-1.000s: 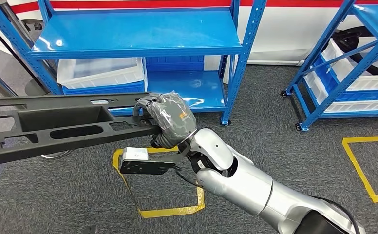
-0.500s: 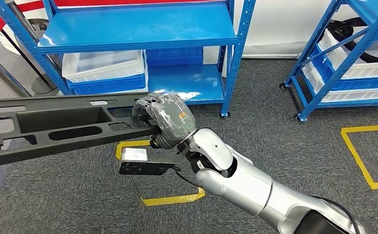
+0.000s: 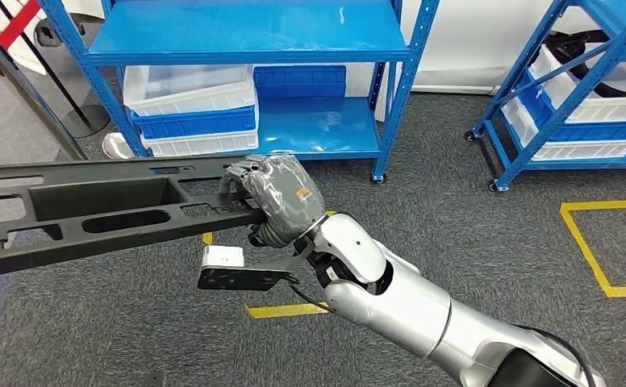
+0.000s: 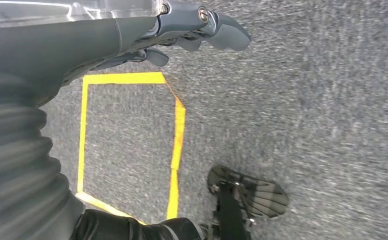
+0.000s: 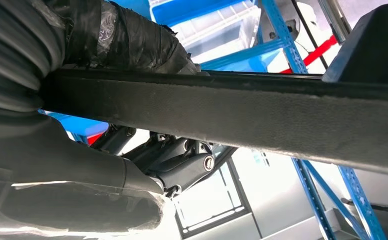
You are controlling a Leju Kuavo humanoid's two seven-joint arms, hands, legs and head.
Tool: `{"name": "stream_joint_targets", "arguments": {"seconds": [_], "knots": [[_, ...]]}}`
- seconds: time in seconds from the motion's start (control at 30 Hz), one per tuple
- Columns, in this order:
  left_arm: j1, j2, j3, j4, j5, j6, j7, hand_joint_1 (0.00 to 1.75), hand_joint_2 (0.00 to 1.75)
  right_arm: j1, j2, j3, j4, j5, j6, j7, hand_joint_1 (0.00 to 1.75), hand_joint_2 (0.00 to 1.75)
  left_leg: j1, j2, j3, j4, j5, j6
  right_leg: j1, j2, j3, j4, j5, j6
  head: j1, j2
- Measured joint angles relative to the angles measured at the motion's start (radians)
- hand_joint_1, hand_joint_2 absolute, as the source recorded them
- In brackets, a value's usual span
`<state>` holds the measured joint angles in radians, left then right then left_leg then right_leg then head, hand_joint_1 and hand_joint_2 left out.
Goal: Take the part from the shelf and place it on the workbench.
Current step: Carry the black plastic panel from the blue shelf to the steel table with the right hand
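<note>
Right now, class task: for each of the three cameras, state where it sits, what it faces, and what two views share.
Head view: high on the body, looking down at blue shelves and carpet; right hand grips the long black part.
Left wrist view: behind the left hand, facing carpet and yellow tape.
Right wrist view: behind the right hand, under the part.
Shared: part, right hand.

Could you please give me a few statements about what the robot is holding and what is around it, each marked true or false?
1. The right hand grips the long black part. True.
2. The part rests on a blue shelf. False: it is held in the air above the grey carpet.
3. White and blue bins sit on the lower level of the blue shelf. True.
4. The left hand holds a bin. False: it hangs over the carpet holding nothing.
5. Yellow tape marks the floor. True.
</note>
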<state>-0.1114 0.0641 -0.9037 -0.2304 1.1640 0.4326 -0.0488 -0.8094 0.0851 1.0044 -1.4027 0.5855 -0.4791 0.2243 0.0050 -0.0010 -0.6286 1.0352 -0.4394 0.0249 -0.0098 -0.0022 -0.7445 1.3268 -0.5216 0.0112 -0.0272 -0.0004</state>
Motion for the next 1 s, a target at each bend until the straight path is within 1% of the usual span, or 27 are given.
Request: {"name": "stream_joint_targets", "arguments": {"seconds": [0.03, 0.07, 0.1, 0.13, 0.17, 0.2, 0.23, 0.27, 0.3, 0.33, 0.4, 0.43, 0.47, 0.5, 0.53, 0.57, 0.6, 0.63, 0.67, 0.7, 0.77, 0.8, 0.83, 0.9, 0.93, 0.97, 1.0], "knots": [[0.000, 0.000, 0.000, 0.000, 0.000, 0.000, -0.001, 0.00, 1.75, 0.000, 0.000, 0.000, 0.000, -0.001, 0.000, 0.000, 1.75, 1.75, -0.005, -0.001, -0.012, 0.000, 0.010, 0.000, 0.007, 0.001, 0.039, -0.035, 0.024, -0.013, 0.000, 0.000], [0.000, -0.002, 0.000, 0.000, 0.000, 0.000, -0.002, 0.00, 1.75, 0.000, 0.000, 0.000, 0.000, -0.002, 0.000, 0.000, 1.75, 1.75, -0.008, -0.001, -0.022, 0.000, 0.019, 0.000, 0.016, 0.002, 0.090, -0.096, 0.035, -0.031, -0.001, 0.000], [0.000, -0.004, 0.000, 0.000, 0.000, -0.001, -0.003, 0.00, 1.75, 0.000, 0.001, 0.000, -0.001, -0.004, -0.001, 0.000, 1.75, 1.75, -0.010, -0.001, -0.030, 0.000, 0.027, -0.001, 0.023, 0.003, 0.144, -0.171, 0.033, -0.047, -0.001, 0.000], [0.000, -0.006, 0.000, -0.001, 0.000, -0.001, -0.005, 0.00, 1.75, -0.001, 0.002, 0.000, -0.001, -0.005, -0.001, -0.001, 1.75, 1.75, -0.010, -0.001, -0.034, -0.003, 0.037, -0.004, 0.029, 0.004, 0.185, -0.232, 0.026, -0.056, -0.002, 0.000], [0.000, -0.007, 0.000, -0.001, 0.000, -0.001, -0.007, 0.00, 1.75, -0.002, 0.002, 0.000, -0.001, -0.006, -0.002, -0.002, 1.75, 1.75, -0.007, -0.001, -0.037, -0.007, 0.046, -0.008, 0.034, 0.005, 0.208, -0.274, 0.019, -0.061, -0.002, 0.000], [0.000, -0.007, 0.000, -0.001, 0.001, -0.001, -0.008, 0.00, 1.75, -0.003, 0.002, 0.000, -0.001, -0.005, -0.003, -0.002, 1.75, 1.75, -0.004, 0.000, -0.038, -0.014, 0.058, -0.013, 0.036, 0.005, 0.215, -0.295, 0.022, -0.061, 0.000, 0.000], [0.000, -0.007, 0.000, -0.001, 0.001, -0.001, -0.009, 0.00, 1.75, -0.004, 0.002, 0.000, 0.000, -0.003, -0.005, -0.003, 1.75, 1.75, -0.002, -0.001, -0.040, -0.020, 0.066, -0.019, 0.036, 0.003, 0.213, -0.306, 0.034, -0.061, 0.001, 0.000], [0.001, -0.006, 0.000, -0.001, 0.001, -0.001, -0.009, 0.00, 1.75, -0.004, 0.002, 0.000, 0.000, 0.000, -0.007, -0.003, 1.75, 1.75, -0.001, -0.002, -0.043, -0.021, 0.062, -0.024, 0.034, 0.001, 0.211, -0.318, 0.049, -0.063, 0.001, 0.000], [0.002, -0.007, 0.000, 0.000, 0.002, 0.000, -0.009, 0.00, 1.75, -0.004, 0.002, 0.000, 0.001, 0.004, -0.009, -0.003, 1.75, 1.75, -0.001, -0.002, -0.051, -0.009, 0.041, -0.030, 0.030, -0.002, 0.207, -0.330, 0.063, -0.066, 0.001, 0.000], [0.004, -0.007, 0.000, 0.000, 0.002, 0.000, -0.009, 0.00, 1.75, -0.004, 0.002, 0.000, 0.002, 0.007, -0.012, -0.003, 1.75, 1.75, 0.000, -0.003, -0.062, 0.023, 0.002, -0.035, 0.025, -0.004, 0.200, -0.339, 0.076, -0.068, 0.000, 0.000], [0.005, -0.008, 0.000, 0.000, 0.003, 0.000, -0.010, 0.00, 1.75, -0.003, 0.002, 0.000, 0.003, 0.010, -0.016, -0.002, 1.75, 1.75, 0.006, -0.003, -0.091, 0.137, -0.091, -0.047, 0.022, -0.006, 0.174, -0.338, 0.099, -0.069, -0.002, 0.000], [0.005, -0.008, 0.000, 0.000, 0.003, 0.000, -0.010, 0.00, 1.75, -0.002, 0.002, 0.000, 0.004, 0.012, -0.017, -0.001, 1.75, 1.75, 0.010, -0.003, -0.102, 0.196, -0.117, -0.054, 0.020, -0.006, 0.158, -0.335, 0.109, -0.066, -0.002, 0.000], [0.004, -0.008, 0.000, 0.000, 0.003, 0.000, -0.010, 0.00, 1.75, 0.000, 0.002, 0.000, 0.005, 0.013, -0.017, 0.000, 1.75, 1.75, 0.013, -0.002, -0.103, 0.235, -0.118, -0.061, 0.017, -0.007, 0.140, -0.331, 0.119, -0.062, -0.002, 0.000], [0.004, -0.008, 0.000, 0.000, 0.003, 0.000, -0.010, 0.00, 1.75, 0.001, 0.002, 0.000, 0.006, 0.015, -0.017, 0.001, 1.75, 1.75, 0.016, -0.002, -0.090, 0.247, -0.097, -0.067, 0.013, -0.007, 0.121, -0.325, 0.128, -0.057, -0.002, 0.000], [0.004, -0.008, 0.000, 0.000, 0.003, 0.001, -0.009, 0.00, 1.75, 0.002, 0.002, 0.000, 0.007, 0.018, -0.017, 0.002, 1.75, 1.75, 0.021, -0.002, -0.061, 0.227, -0.067, -0.075, 0.008, -0.008, 0.101, -0.316, 0.137, -0.051, -0.002, 0.000], [0.003, -0.007, 0.000, 0.000, 0.003, 0.001, -0.009, 0.00, 1.75, 0.002, 0.002, 0.000, 0.007, 0.020, -0.017, 0.004, 1.75, 1.75, 0.026, -0.002, -0.017, 0.177, -0.048, -0.083, 0.004, -0.007, 0.081, -0.304, 0.145, -0.044, -0.002, 0.000], [0.002, -0.007, 0.000, -0.001, 0.003, 0.001, -0.009, 0.00, 1.75, 0.002, 0.002, 0.000, 0.007, 0.022, -0.017, 0.006, 1.75, 1.75, 0.028, -0.002, 0.033, 0.113, -0.049, -0.089, 0.002, -0.006, 0.062, -0.292, 0.151, -0.037, -0.004, 0.000], [0.000, -0.007, 0.000, -0.001, 0.003, 0.001, -0.009, 0.00, 1.75, 0.002, 0.002, 0.000, 0.007, 0.023, -0.017, 0.008, 1.75, 1.75, 0.029, -0.004, 0.072, 0.058, -0.064, -0.086, 0.002, -0.006, 0.048, -0.281, 0.157, -0.030, -0.004, 0.000], [-0.003, -0.007, 0.000, -0.001, 0.003, 0.001, -0.009, 0.00, 1.75, 0.003, 0.002, 0.000, 0.007, 0.024, -0.017, 0.010, 1.75, 1.75, 0.027, -0.005, 0.095, 0.019, -0.082, -0.079, 0.003, -0.006, 0.040, -0.273, 0.163, -0.023, -0.004, 0.000], [-0.004, -0.007, 0.000, -0.001, 0.003, 0.001, -0.009, 0.00, 1.75, 0.003, 0.002, 0.000, 0.007, 0.025, -0.017, 0.011, 1.75, 1.75, 0.023, -0.006, 0.102, 0.003, -0.092, -0.068, 0.004, -0.006, 0.035, -0.271, 0.171, -0.017, -0.003, 0.000], [-0.004, -0.007, 0.000, -0.001, 0.003, 0.002, -0.010, 0.00, 1.75, 0.003, 0.001, 0.000, 0.007, 0.025, -0.016, 0.013, 1.75, 1.75, 0.022, -0.004, 0.087, 0.000, -0.082, -0.043, 0.002, -0.006, 0.029, -0.271, 0.178, -0.006, -0.003, 0.000], [-0.004, -0.007, 0.000, -0.001, 0.001, 0.004, -0.014, 0.00, 1.75, 0.003, 0.000, 0.000, 0.007, 0.026, -0.016, 0.014, 1.75, 1.75, 0.023, -0.002, 0.080, -0.001, -0.073, -0.033, 0.000, -0.005, 0.022, -0.261, 0.160, -0.001, -0.002, 0.000], [-0.003, -0.007, 0.000, -0.001, -0.001, 0.007, -0.023, 0.00, 1.75, 0.003, 0.000, 0.000, 0.007, 0.026, -0.016, 0.015, 1.75, 1.75, 0.024, 0.000, 0.070, -0.003, -0.063, -0.023, -0.002, -0.004, 0.010, -0.234, 0.124, 0.003, -0.001, 0.000], [-0.003, -0.006, 0.000, -0.001, -0.006, 0.021, -0.058, 0.00, 1.75, 0.004, -0.003, -0.001, 0.007, 0.027, -0.016, 0.020, 1.75, 1.75, 0.023, 0.003, 0.047, -0.004, -0.042, -0.013, -0.003, -0.003, -0.019, -0.129, 0.025, 0.009, 0.002, 0.000], [-0.003, -0.005, 0.000, -0.001, -0.005, 0.029, -0.078, 0.00, 1.75, 0.005, -0.006, -0.001, 0.007, 0.028, -0.016, 0.023, 1.75, 1.75, 0.022, 0.003, 0.035, -0.004, -0.031, -0.011, -0.003, -0.002, -0.031, -0.067, -0.005, 0.011, 0.002, 0.000], [-0.003, -0.004, 0.000, -0.001, -0.002, 0.038, -0.094, 0.00, 1.75, 0.007, -0.009, -0.001, 0.007, 0.028, -0.015, 0.025, 1.75, 1.75, 0.021, 0.003, 0.022, -0.004, -0.021, -0.011, -0.003, -0.002, -0.035, -0.019, -0.011, 0.012, 0.002, 0.000], [-0.003, -0.004, 0.000, -0.001, 0.001, 0.044, -0.104, 0.00, 1.75, 0.009, -0.012, 0.000, 0.007, 0.027, -0.014, 0.027, 1.75, 1.75, 0.020, 0.002, 0.010, -0.003, -0.012, -0.012, -0.002, -0.001, -0.027, 0.004, 0.006, 0.010, 0.002, 0.000]]}}
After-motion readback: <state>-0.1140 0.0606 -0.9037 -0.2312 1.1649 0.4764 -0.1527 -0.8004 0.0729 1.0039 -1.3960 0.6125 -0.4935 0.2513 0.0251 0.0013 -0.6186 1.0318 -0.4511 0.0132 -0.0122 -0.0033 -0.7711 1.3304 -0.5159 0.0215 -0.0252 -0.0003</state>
